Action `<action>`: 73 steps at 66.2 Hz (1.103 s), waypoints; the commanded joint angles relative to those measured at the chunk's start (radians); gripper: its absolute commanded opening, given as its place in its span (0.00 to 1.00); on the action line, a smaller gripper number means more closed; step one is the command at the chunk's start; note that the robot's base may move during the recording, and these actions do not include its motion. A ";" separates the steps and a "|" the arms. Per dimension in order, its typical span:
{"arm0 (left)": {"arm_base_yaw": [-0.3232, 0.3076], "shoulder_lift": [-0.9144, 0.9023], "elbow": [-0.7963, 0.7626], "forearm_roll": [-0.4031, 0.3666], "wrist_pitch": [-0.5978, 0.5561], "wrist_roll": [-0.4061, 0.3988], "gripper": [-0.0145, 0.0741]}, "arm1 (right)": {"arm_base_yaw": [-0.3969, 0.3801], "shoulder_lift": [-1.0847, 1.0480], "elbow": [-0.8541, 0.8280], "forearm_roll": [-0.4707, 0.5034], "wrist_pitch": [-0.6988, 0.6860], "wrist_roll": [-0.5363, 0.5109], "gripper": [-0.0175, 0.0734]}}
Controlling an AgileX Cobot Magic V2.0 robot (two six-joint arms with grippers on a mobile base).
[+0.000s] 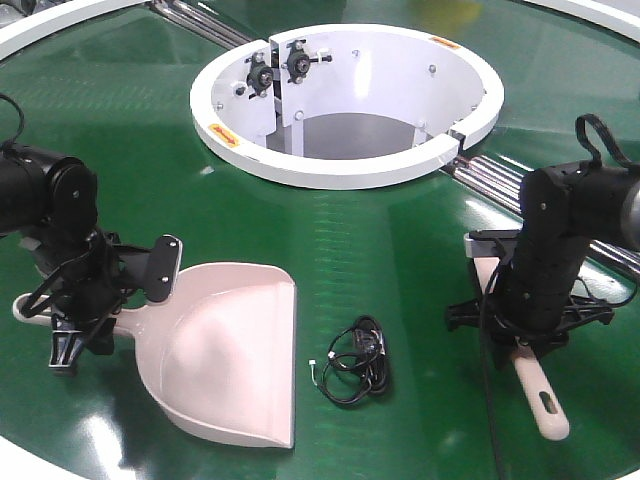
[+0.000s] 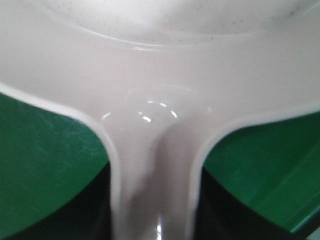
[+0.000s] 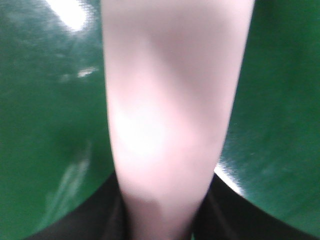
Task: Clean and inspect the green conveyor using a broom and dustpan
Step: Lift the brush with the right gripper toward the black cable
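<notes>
Wide glossy dark-green conveyor belt (image 1: 400, 260) spread all round the white ring-shaped central opening (image 1: 340, 176).

On the near side of that opening, to its left: left gripper (image 1: 88, 310) clamped narrow on the slim handle of the beige-pink plastic dustpan (image 1: 230, 360). Scoop flat on the belt, straight lip turned towards the right.

Directly on the near side of the opening, just beside that lip: a small tangle of black cable (image 1: 360, 362), apparently the litter to collect.

On the near side of the opening, to its right: right gripper (image 1: 530, 320) closed around the handle of the beige-pink plastic hand broom (image 1: 542, 398). Hang-hole end pointing away from the ring, bristles hidden behind the arm.

For the sweep, probably best to hold the lip pressed to the belt. Set the bristles down on the cable's side away from the pan and draw slowly towards the scoop, to avoid snagging a loop or flicking it past the lip.
</notes>
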 commanded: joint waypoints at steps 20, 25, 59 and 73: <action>-0.007 -0.048 -0.027 0.003 0.017 0.003 0.16 | -0.003 -0.243 -0.016 -0.047 0.040 -0.016 0.18; -0.007 -0.048 -0.027 0.003 0.017 0.003 0.16 | -0.003 -0.295 0.011 -0.029 0.038 -0.036 0.18; -0.007 -0.048 -0.027 0.003 0.017 0.003 0.16 | 0.099 -0.414 0.248 0.156 -0.048 -0.031 0.19; -0.007 -0.048 -0.027 0.003 0.017 0.003 0.16 | 0.229 -0.319 0.210 0.160 -0.058 0.055 0.19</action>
